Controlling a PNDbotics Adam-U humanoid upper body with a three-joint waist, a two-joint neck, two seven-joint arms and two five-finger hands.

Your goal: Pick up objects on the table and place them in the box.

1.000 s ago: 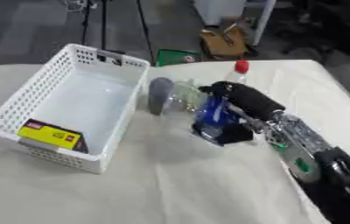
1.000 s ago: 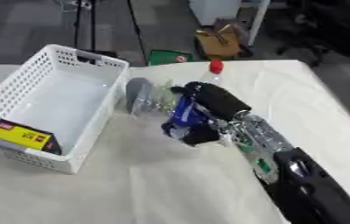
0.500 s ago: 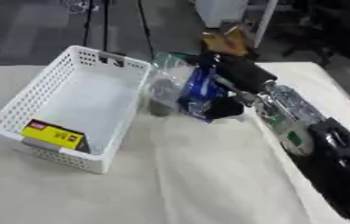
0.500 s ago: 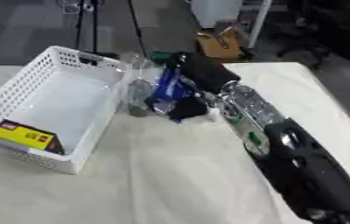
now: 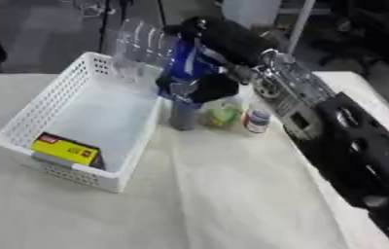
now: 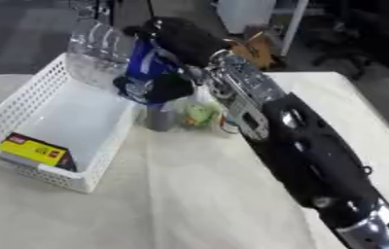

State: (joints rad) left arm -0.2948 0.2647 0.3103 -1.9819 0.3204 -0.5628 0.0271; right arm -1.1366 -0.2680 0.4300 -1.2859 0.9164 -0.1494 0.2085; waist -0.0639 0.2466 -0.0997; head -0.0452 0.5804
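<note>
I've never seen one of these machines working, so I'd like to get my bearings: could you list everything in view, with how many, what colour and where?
White perforated plastic basket: one, white, on the table's left.
Yellow flat box with a red label: one, yellow, inside the basket at its near end.
Blue package with a clear plastic part: one, blue and clear, held up over the basket's far right corner.
Grey upright cylinder: one, grey, standing on the table just right of the basket.
Clear bag with something green inside: one, clear and green, right of the cylinder.
Small white bottle with a red cap: one, right of the bag.
Cream tablecloth: one, covering the table.
Right hand: one, black, curled round the blue package.
</note>
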